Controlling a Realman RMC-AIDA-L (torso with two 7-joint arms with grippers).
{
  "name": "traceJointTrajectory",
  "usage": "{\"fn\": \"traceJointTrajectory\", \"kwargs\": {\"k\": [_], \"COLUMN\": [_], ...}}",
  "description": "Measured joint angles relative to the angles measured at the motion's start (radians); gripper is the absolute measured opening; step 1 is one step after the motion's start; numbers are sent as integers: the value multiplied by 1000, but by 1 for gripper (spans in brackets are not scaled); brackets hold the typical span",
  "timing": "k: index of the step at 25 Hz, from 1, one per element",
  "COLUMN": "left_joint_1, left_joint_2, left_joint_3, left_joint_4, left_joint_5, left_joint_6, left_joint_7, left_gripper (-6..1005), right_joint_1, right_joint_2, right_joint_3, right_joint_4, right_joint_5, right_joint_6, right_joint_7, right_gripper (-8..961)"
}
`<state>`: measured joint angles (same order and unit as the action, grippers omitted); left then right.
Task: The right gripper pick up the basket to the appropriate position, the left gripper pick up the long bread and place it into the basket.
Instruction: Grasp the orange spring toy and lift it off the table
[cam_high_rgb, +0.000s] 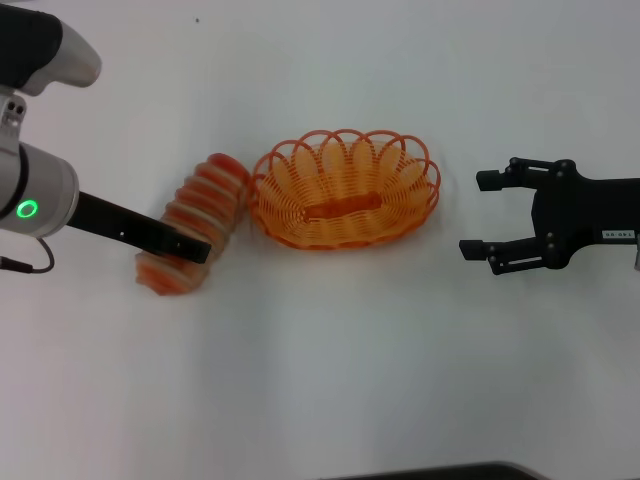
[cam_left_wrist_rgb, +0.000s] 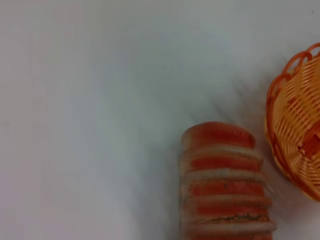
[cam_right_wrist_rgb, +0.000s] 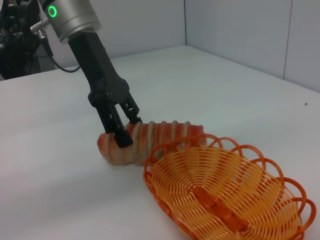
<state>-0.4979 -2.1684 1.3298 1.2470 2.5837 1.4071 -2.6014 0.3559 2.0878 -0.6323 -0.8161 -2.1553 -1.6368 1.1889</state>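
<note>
A lab-like test cell. A plain white bench (cam_right_wrist_rgb: 50, 200) is enclosed by pale grey partition panels (cam_right_wrist_rgb: 240, 30), with black cabling (cam_right_wrist_rgb: 20, 35) behind.

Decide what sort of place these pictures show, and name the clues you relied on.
Probably a robot lab or test bench, not a kitchen: a bare white tabletop with plain grey partition walls behind it, and only props on it, an oval orange woven basket and a ridged orange-and-cream toy bread loaf.
</note>
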Motion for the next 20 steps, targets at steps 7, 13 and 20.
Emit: {"fn": "traceJointTrajectory", "kwargs": {"k": [7, 13, 20], "left_joint_1": [-9, -21, -23], "left_joint_2": [1, 5, 3], "left_joint_3": [-3, -8, -19], "left_joint_4": [0, -15, -10], "left_joint_5": [-1, -1, -1], "left_joint_6": [26, 35, 47], "left_joint_7": [4, 5, 3], "left_gripper": [814, 715, 609], "right_joint_1": [0, 1, 2], "right_joint_2": [0, 0, -2], "right_joint_3": [-1, -2, -3], "right_joint_4": [0, -1, -2], "right_joint_5": [0, 0, 0], "right_joint_6": [0, 0, 0], "right_joint_7": [0, 0, 0], "right_gripper": [958, 958, 959]}}
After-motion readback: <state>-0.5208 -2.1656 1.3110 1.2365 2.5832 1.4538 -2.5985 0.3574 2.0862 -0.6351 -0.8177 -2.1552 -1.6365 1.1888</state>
